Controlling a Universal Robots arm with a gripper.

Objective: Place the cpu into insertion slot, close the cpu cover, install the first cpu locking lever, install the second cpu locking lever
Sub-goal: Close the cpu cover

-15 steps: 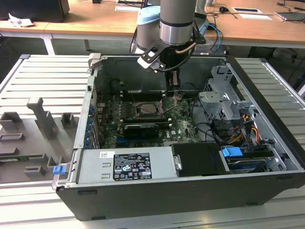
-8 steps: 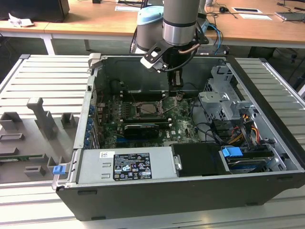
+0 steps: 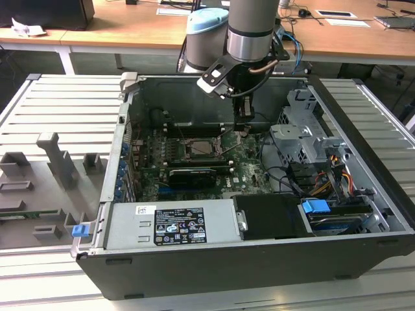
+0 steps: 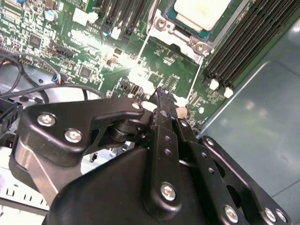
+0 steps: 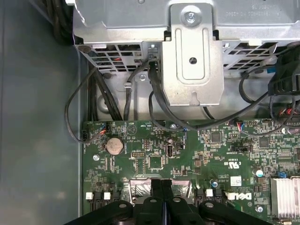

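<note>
**Gripper closed and empty beside the seated cpu**

In the second wrist view, the cpu (image 4: 201, 11) lies in the insertion slot (image 4: 158, 24). The gripper (image 4: 161, 93), its fingers pressed together and holding nothing, is near it above the motherboard (image 4: 168, 65). The first wrist view adds the drive cage (image 5: 192, 51) and a coin battery (image 5: 114, 146).

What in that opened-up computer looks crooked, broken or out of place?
Nothing stands out. The cpu sits flat and square in the insertion slot, the green board looks undamaged, and the black cables by the metal cage hang loose but tidy.
</note>
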